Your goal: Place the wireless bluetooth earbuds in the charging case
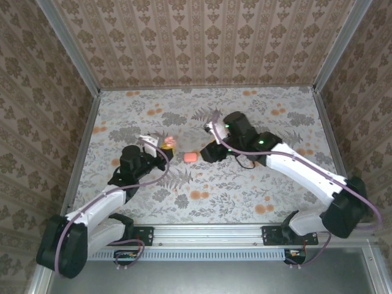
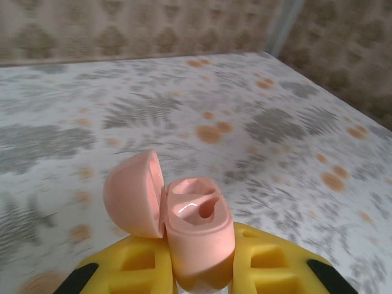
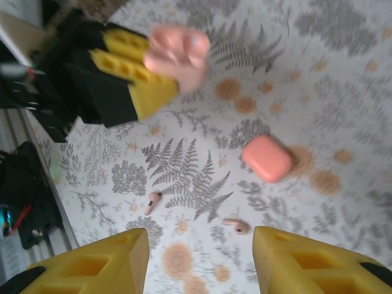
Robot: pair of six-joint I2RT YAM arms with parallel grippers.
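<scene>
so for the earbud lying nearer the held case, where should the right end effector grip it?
The earbud lies flat on the table, too low for a side approach. Likely come straight down and pinch across its thin stem; the open right end effector hangs above it.

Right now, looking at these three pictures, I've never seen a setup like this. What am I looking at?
Two robot arms are bolted at a table's near edge. One picture looks down from above; the other two come from a camera on each wrist, with that arm's yellow fingers in view. The left gripper holds the charging case, its lid open. The right gripper is open and empty above the flowered table. On it lie one earbud, a second earbud and a closed pink box.
</scene>
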